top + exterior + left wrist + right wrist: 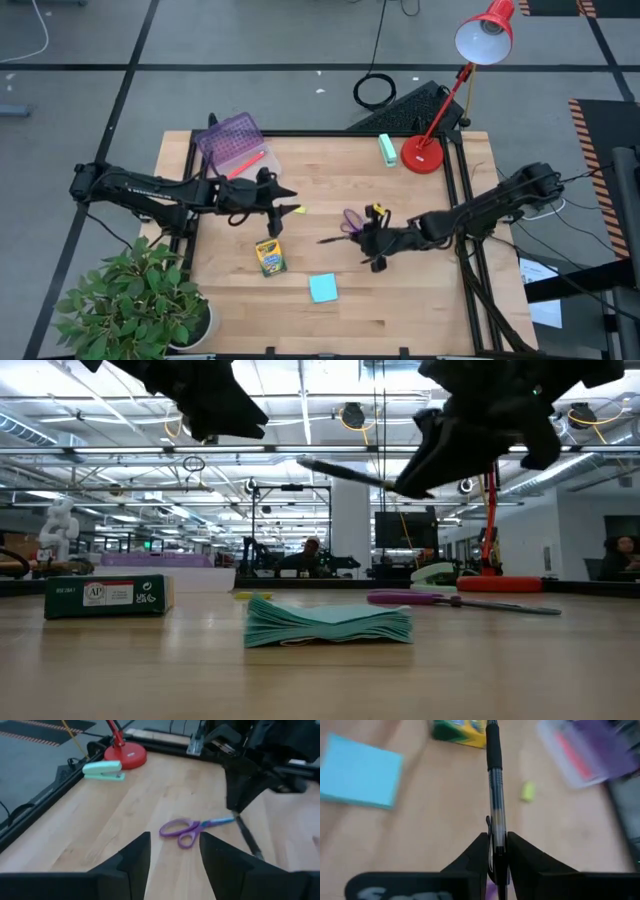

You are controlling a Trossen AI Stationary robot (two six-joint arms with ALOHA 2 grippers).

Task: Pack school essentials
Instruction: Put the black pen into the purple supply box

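We read the task as early on: most items are still loose on the table. The right gripper (pixel 372 245) is clamped on the black pen (pixel 494 780), which juts straight out past its fingertips and hangs clear of the wood in the low view. The left gripper (pixel 283 197) hovers with its fingers spread and nothing between them; the eraser (pixel 298 210) lies just beyond its tips. The only container we see is the purple case (pixel 232 141), back behind the left gripper near the table's far corner, with an orange-pink stick lying at its edge or in it (we cannot tell which, nor whether it is the pencil or the pink pen). So at most one or two items are packed. Still out: the scissors (pixel 192 826), just beside the right fingers and ahead of the left ones; the crayon box (pixel 270 257), near the left gripper; the sticky pad (pixel 322 288), off to the side of the right gripper; and the eraser. We judge the pen goes to the case next, then the rest. The mint block (pixel 387 148) and lamp (pixel 428 150) sit far from both grippers and are not to be packed.
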